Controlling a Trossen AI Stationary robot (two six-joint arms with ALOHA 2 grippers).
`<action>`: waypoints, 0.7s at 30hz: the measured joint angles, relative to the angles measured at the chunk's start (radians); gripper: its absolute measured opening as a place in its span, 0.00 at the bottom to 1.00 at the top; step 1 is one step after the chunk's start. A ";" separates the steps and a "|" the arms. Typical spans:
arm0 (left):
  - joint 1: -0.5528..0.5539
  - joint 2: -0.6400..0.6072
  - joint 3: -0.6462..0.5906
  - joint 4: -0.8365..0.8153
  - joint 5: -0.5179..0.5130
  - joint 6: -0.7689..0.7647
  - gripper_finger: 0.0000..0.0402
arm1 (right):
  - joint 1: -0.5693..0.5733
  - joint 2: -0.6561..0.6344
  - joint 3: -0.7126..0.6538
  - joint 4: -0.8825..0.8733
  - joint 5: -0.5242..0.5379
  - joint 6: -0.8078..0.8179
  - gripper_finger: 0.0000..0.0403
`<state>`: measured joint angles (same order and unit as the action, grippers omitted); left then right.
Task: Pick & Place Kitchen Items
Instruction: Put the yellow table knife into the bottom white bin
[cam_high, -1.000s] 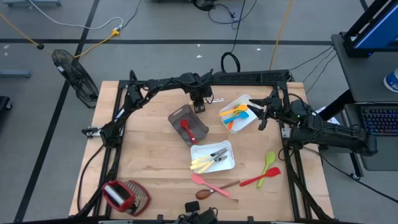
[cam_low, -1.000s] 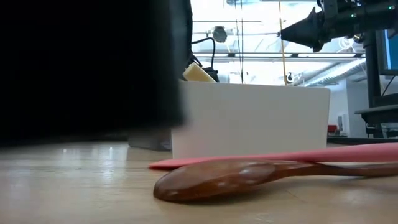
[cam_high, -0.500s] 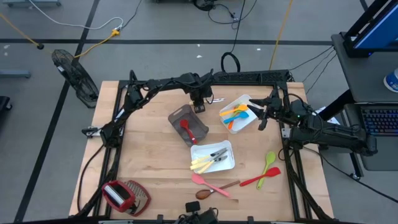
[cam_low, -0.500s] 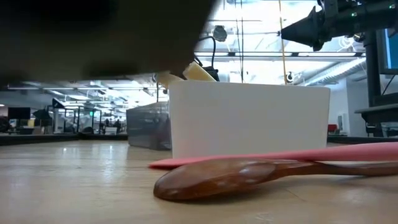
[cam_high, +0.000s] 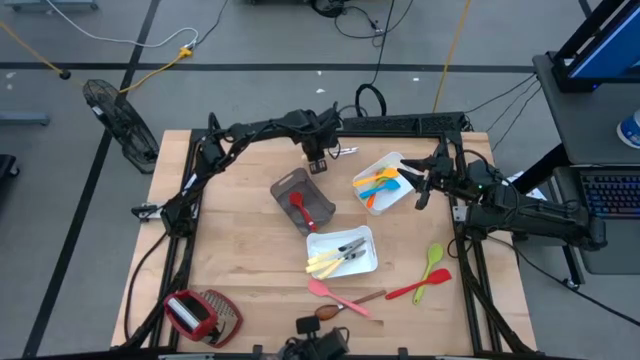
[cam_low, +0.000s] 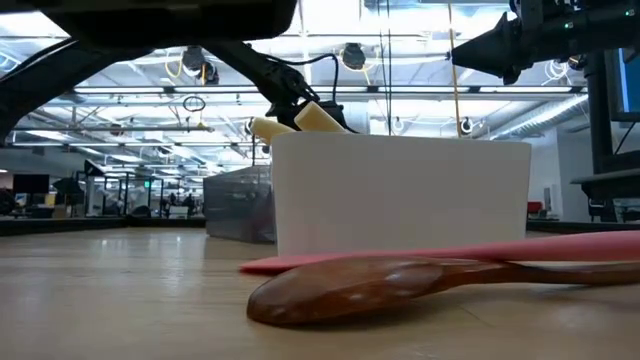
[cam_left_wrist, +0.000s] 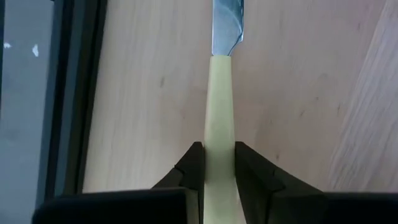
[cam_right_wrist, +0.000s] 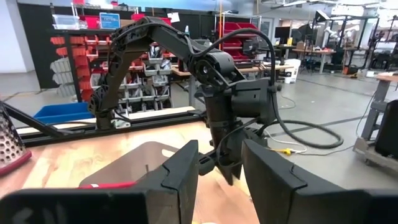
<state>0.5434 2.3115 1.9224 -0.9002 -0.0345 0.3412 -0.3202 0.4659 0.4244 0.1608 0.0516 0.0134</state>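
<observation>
My left gripper (cam_high: 318, 163) is at the table's far middle, pointing down and shut on a pale-handled metal knife (cam_left_wrist: 219, 93); the blade (cam_high: 346, 151) points toward the right. My right gripper (cam_high: 422, 188) hovers open and level at the right end of the white tray (cam_high: 392, 163) holding blue, orange and yellow utensils. A grey bin (cam_high: 290, 184) holds a red utensil (cam_high: 298, 206). A second white tray (cam_high: 365, 262) holds pale-handled knives. Pink (cam_high: 335, 293), red (cam_high: 418, 288) and green (cam_high: 433, 260) spatulas and a wooden spoon (cam_low: 400, 285) lie flat on the table. My left gripper pinches the knife's pale handle (cam_left_wrist: 217, 134) between its two fingers (cam_left_wrist: 193, 165), back from the blade. The fingers come from above, pointing steeply down, and lie across the handle. Whether the blade tip (cam_left_wrist: 227, 12) rests on the table I cannot tell.
A red-and-wire-mesh gadget (cam_high: 200, 313) sits at the near left corner. A dark bar (cam_high: 400, 122) runs along the far edge behind my left gripper. Bare wood lies at the left between the bin and the table's left edge (cam_high: 170, 230).
My left gripper has moved a little up and toward the far edge with the knife's handle between its fingers, and the knife has shifted with it. A dark shape that covered the left of the low view has drawn upward out of the way.
</observation>
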 joint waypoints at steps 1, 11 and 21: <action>0.002 0.000 0.000 0.003 0.001 0.000 0.14 | 0.000 0.000 0.000 0.000 0.000 0.009 0.29; 0.026 -0.029 0.075 -0.005 -0.015 0.004 0.13 | 0.000 0.000 0.000 0.000 0.000 0.028 0.29; 0.031 -0.079 0.349 -0.275 -0.042 0.014 0.13 | 0.000 0.000 0.000 0.000 0.002 0.026 0.29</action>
<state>0.5746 2.2322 2.2712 -1.1752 -0.0761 0.3549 -0.3202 0.4660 0.4244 0.1608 0.0541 0.0391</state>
